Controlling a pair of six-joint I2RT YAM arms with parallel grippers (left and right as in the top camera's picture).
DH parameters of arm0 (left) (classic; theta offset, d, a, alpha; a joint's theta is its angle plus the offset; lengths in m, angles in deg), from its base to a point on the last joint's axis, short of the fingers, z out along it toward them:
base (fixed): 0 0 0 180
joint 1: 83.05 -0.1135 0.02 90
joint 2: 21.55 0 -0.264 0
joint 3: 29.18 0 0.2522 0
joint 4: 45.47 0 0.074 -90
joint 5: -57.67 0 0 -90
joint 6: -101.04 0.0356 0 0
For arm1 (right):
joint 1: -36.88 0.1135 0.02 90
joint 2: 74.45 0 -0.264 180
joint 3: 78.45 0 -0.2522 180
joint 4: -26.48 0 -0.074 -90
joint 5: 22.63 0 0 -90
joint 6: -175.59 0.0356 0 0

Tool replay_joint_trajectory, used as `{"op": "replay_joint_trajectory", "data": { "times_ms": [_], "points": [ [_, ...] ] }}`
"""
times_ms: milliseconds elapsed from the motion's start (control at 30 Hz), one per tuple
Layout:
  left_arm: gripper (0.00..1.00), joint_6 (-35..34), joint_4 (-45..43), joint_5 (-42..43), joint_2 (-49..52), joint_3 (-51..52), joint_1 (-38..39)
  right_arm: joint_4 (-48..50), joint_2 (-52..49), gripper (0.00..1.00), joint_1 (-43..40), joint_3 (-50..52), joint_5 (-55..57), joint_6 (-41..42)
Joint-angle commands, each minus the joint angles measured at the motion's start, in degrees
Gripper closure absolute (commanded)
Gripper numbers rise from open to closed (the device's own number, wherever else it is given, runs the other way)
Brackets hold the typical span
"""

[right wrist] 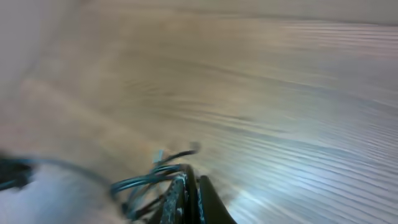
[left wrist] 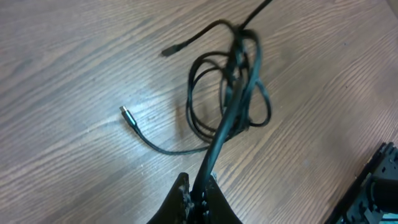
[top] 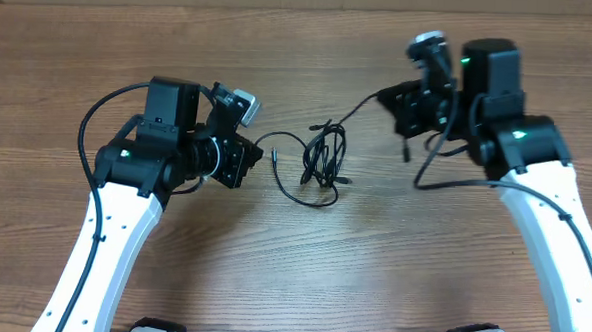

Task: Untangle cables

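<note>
**2 arms, 1 tangle of cord between them**

The cables lie in a loose black tangle on the wooden worktop, roughly midway between the 2 sets of jaws. The left jaws are pinched shut on 1 strand. In the left wrist view the fingers press tight against it, and the cord runs straight out ahead of them into the loops. A silvery plug tip lies loose on the wood, ahead of those jaws and off to their left, at the end of a curving strand. A darker plug end rests farther ahead, past the left side of the loops. From the tangle's other side, 1 thin strand stretches across to the right jaws. The right wrist view is badly blurred. Even so, the fingers look closed down to a slit on the cord, with loops spilling out just to their left.
</note>
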Motion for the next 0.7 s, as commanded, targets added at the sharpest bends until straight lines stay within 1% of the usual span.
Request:
{"op": "replay_joint_trajectory", "data": {
  "times_ms": [0,200,400,667],
  "points": [
    [0.96,-0.2,0.9,-0.3,-3.1,-0.9,-2.3,0.4,1.9,0.96,-5.0,-2.3,3.5,0.3],
    [0.96,-0.2,3.7,-0.3,-7.3,-0.9,-8.0,0.2,1.9,0.96,-14.4,-2.3,3.7,0.5],
    [0.96,-0.3,5.9,-0.1,-11.1,-0.9,-16.1,-1.6,1.9,0.96,-22.6,-2.3,3.7,0.5],
    [0.96,-4.9,5.8,-0.1,-12.7,-0.9,-24.8,-2.5,1.9,0.96,-32.7,-2.3,3.8,0.6]
  ]
}}
